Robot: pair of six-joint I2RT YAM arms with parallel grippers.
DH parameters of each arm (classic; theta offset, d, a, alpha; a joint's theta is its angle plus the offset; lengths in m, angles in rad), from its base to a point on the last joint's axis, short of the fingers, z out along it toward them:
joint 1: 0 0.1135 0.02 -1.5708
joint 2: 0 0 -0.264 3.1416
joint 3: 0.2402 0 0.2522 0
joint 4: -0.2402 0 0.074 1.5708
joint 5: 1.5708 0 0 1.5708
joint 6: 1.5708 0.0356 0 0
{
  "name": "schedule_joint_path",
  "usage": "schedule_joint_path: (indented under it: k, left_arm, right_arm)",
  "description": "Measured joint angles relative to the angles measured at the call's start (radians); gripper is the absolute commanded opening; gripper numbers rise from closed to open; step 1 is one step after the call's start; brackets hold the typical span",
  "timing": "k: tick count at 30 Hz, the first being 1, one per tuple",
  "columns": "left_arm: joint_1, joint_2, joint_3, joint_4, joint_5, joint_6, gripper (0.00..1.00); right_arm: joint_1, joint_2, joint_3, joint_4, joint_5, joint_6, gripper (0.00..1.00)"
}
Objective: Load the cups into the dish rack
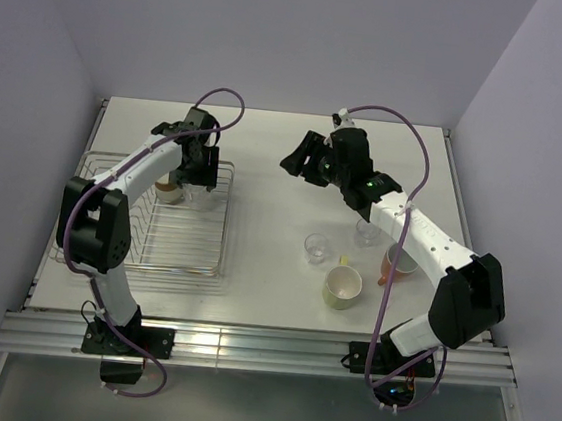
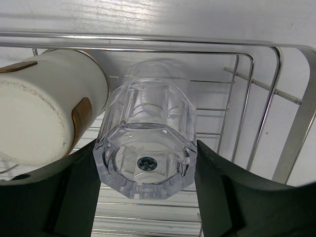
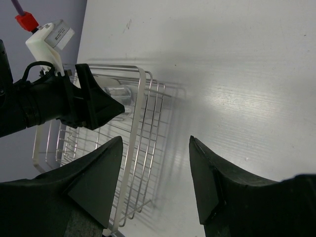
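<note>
**Stock on the table: one tumbler gripped over the rack, four cups outside it**

- Rectangular silver wire dish rack (image 1: 225,227) (image 2: 266,106) (image 3: 142,123): on the white table's (image 1: 285,171) left half.
- Brown-and-cream cup (image 1: 167,191) (image 2: 44,113): inside the rack at its far end, its flat cream bottom turned to the left wrist camera.
- Clear faceted glass tumbler (image 1: 200,198) (image 2: 145,138): inside the rack's far end, just beside the brown-and-cream cup, thick base towards the wrist camera.
- Left gripper (image 1: 196,174) (image 2: 147,170): pinching that tumbler, one dark finger on either side near its base.
- Right gripper (image 1: 301,162) (image 3: 155,145): fingers spread wide, holding nothing, raised over the middle of the table and facing the rack.
- Two more clear glass tumblers (image 1: 316,247) (image 1: 366,232): upright on the table, right of the rack.
- Pale yellow-green handled mug (image 1: 343,287): near the front tumbler.
- Salmon-orange mug (image 1: 394,268): partly hidden under the right arm.
</note>
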Motion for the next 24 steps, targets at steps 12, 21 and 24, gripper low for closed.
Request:
schedule_joint_path:
  k: [12,21,24]
  left_arm:
    - [0.000,0.000,0.005,0.005,-0.014,-0.003,0.85]
    - [0.000,-0.003,0.006,0.009,-0.018,-0.003,0.84]
    - [0.000,-0.016,0.006,0.009,-0.017,-0.003,0.85]
  right_arm:
    - [0.000,0.000,0.000,-0.001,0.000,-0.001,0.67]
    - [0.000,0.000,0.000,-0.002,0.001,-0.005,0.67]
    - [0.000,0.000,0.000,-0.002,0.001,-0.005,0.67]
